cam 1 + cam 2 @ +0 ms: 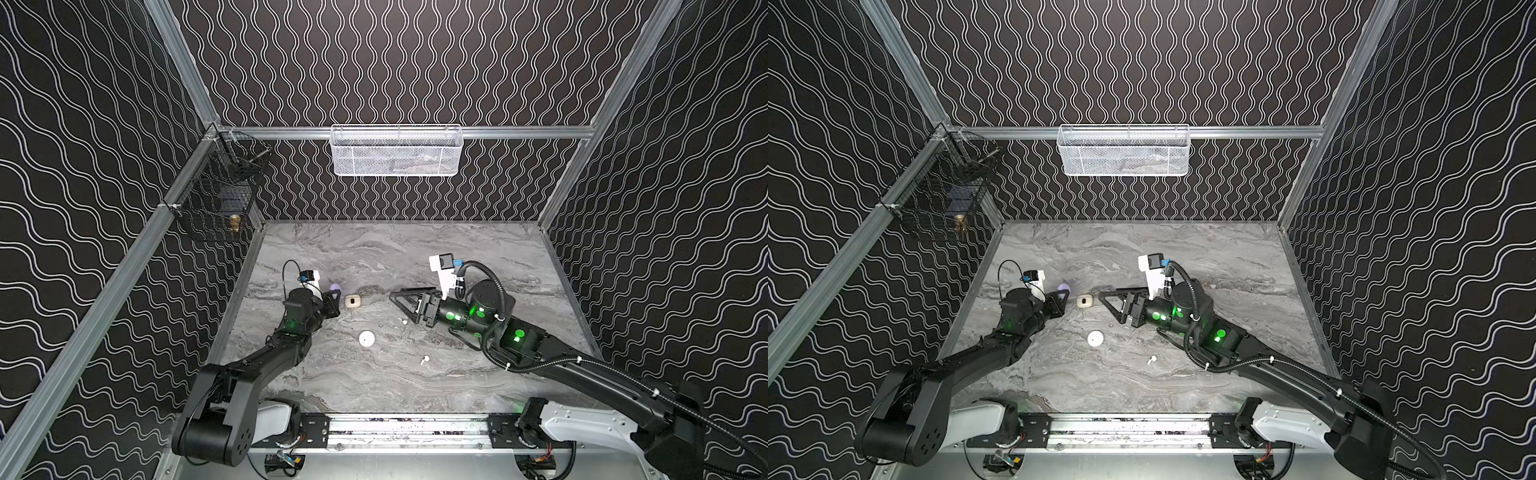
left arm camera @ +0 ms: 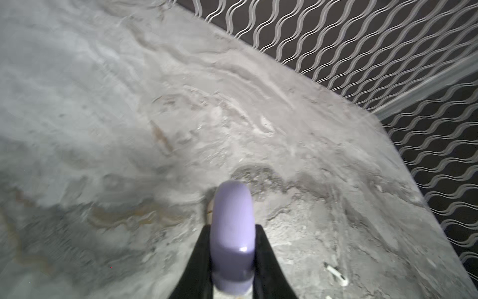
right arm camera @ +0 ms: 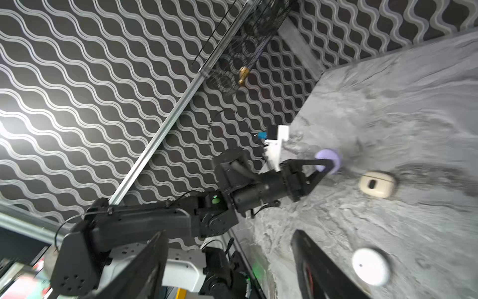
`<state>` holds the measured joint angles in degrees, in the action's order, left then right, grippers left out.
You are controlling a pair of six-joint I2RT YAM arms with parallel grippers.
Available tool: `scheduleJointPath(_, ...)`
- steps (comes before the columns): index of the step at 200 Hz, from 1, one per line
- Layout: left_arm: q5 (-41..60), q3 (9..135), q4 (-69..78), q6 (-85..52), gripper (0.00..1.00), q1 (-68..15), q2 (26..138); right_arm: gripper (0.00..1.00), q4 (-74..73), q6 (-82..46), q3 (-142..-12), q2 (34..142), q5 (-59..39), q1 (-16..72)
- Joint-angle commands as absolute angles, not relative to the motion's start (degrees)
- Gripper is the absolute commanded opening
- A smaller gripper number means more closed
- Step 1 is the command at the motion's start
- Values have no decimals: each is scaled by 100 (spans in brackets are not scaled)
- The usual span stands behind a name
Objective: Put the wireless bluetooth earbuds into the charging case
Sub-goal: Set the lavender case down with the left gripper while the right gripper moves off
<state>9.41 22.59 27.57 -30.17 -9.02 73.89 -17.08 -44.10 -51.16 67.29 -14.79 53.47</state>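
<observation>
enclosure seen from above. the back wall [image 1: 395,62] and the side walls [image 1: 62,166] are covered in black paper printed with white wavy lines. aluminium rails [image 1: 519,132] are run along the walls at mid height and up the corners. a white mesh basket [image 1: 397,151] is hung on the middle of the back rail. a black wire basket [image 1: 216,195] is fixed to the left wall near the back corner, and a brass-coloured piece [image 1: 235,223] is seen through its lower mesh. the floor is formed by a grey marble-patterned tabletop [image 1: 415,257]. a metal track [image 1: 407,430] is laid along its near edge. in the right wrist view, a bright glare [image 3: 10,129] is cast on the wall paper.
</observation>
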Motion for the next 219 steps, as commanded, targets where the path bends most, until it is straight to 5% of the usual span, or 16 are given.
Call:
scheduleJointPath(1,1017,2402,2466,-3192,0,-853,7645,68,-2167,-4671,-5262,7003,-2197,5337)
scheduleJointPath(114,1906,2762,2779,-3480,1,-492,9017,81,-1912,-4662,-5142,6730,-1799,5344)
scheduleJointPath(175,1894,2804,2654,-3304,51,-435,8974,86,-1124,-3274,-4656,6226,-375,5345)
scheduleJointPath(219,1600,2733,2454,-3217,78,-422,8623,86,-86,-2844,-5080,7558,175,5653)
